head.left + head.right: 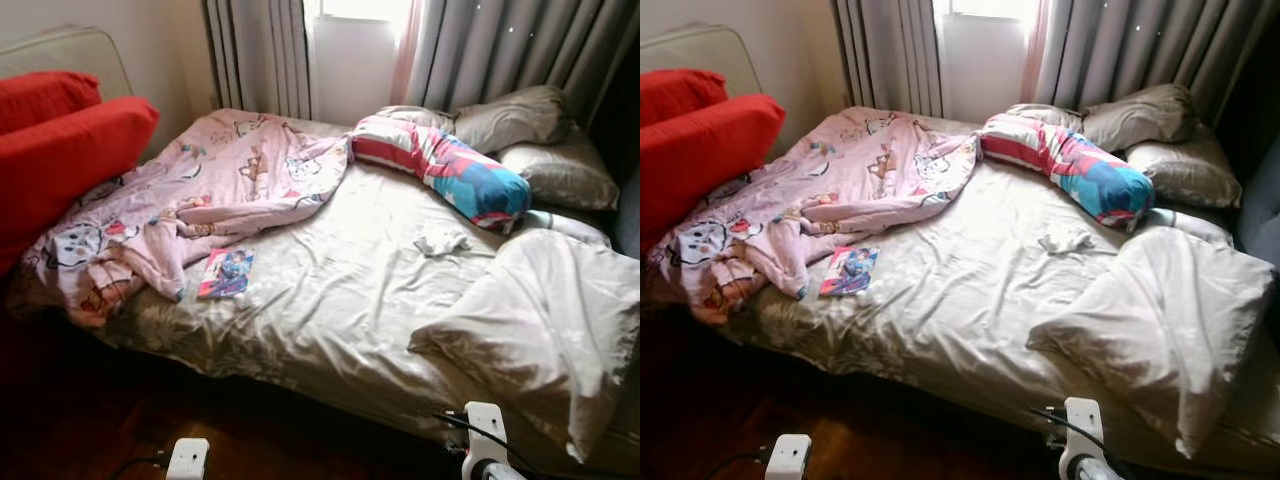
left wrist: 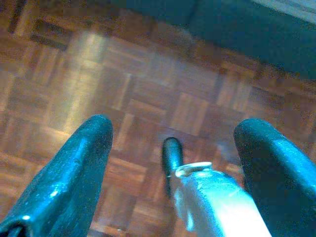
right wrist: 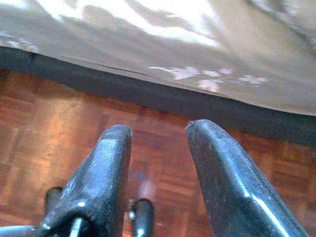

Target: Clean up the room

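Beige sheet: wrinkled satin sheet (image 1: 340, 270) covers the bed.
Pink blanket: crumpled cartoon-print blanket (image 1: 190, 190) is heaped on the bed's left half, next to red cushions (image 1: 60, 140).
Book: colourful thin book (image 1: 226, 273) lies flat on the sheet, just beside the blanket's edge.
Pillows: striped multicolour bolster (image 1: 445, 165) lies near the headboard end; white pillow (image 1: 545, 320) lies at the right.
Left gripper (image 2: 173, 143): fingers spread apart, empty, over parquet floor (image 2: 148, 89).
Right gripper (image 3: 158, 148): fingers parted, empty, near the bed edge.

Open sheet (image 1: 340, 270) mid-bed; pink blanket (image 1: 190, 200) crowds its left, pillows (image 1: 540, 330) its right.
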Motion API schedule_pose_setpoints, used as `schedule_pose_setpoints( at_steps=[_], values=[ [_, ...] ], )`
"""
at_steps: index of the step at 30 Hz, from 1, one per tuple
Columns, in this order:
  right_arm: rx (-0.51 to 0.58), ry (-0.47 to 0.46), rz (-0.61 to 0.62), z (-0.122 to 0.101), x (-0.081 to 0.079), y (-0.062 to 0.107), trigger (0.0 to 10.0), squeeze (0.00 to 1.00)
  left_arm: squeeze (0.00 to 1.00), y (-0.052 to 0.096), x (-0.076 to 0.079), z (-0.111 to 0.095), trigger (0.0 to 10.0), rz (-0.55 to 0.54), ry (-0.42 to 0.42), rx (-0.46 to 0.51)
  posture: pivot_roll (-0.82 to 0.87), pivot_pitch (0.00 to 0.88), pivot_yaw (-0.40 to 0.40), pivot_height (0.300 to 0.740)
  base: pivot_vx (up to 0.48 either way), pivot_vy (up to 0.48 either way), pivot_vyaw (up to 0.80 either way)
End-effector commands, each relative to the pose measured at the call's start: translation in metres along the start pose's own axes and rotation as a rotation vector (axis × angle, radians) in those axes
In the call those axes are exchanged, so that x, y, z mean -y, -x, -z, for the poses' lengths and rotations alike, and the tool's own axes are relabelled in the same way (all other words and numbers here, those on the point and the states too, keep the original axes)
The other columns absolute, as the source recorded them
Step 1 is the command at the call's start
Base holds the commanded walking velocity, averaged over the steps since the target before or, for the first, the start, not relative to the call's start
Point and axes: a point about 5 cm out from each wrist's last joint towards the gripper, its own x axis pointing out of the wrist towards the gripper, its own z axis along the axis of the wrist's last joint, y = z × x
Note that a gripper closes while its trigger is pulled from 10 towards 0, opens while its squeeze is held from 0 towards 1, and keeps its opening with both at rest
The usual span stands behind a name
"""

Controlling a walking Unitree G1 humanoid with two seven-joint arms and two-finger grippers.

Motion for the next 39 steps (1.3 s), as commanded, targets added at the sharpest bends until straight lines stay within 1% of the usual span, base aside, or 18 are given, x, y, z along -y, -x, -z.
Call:
schedule_pose_setpoints(
  at_steps=[1, 21, 39],
  values=[
    [-0.007, -0.009, 0.001, 0.0023, -0.0001, 0.0002, 10.0, 0.0, 0.0, 0.001, -0.0031, 0.0044, 10.0, -0.012, 0.009, -0.023, -0.01, 0.083, -0.014, 0.74, 0.0, 0.48, 0.0],
    [-0.006, -0.01, -0.002, 0.0027, -0.0004, 0.0002, 10.0, 0.0, 0.0, 0.0012, -0.0034, 0.0047, 10.0, -0.01, 0.01, -0.023, -0.01, 0.084, -0.012, 0.74, 0.0, 0.48, 0.0],
    [-0.009, -0.009, -0.006, 0.0062, 0.0, 0.0009, 10.0, 0.0, 0.0, 0.0018, -0.003, 0.0075, 10.0, -0.006, 0.0, -0.028, -0.01, 0.058, -0.009, 0.74, 0.0, 0.467, 0.0]
  ],
)
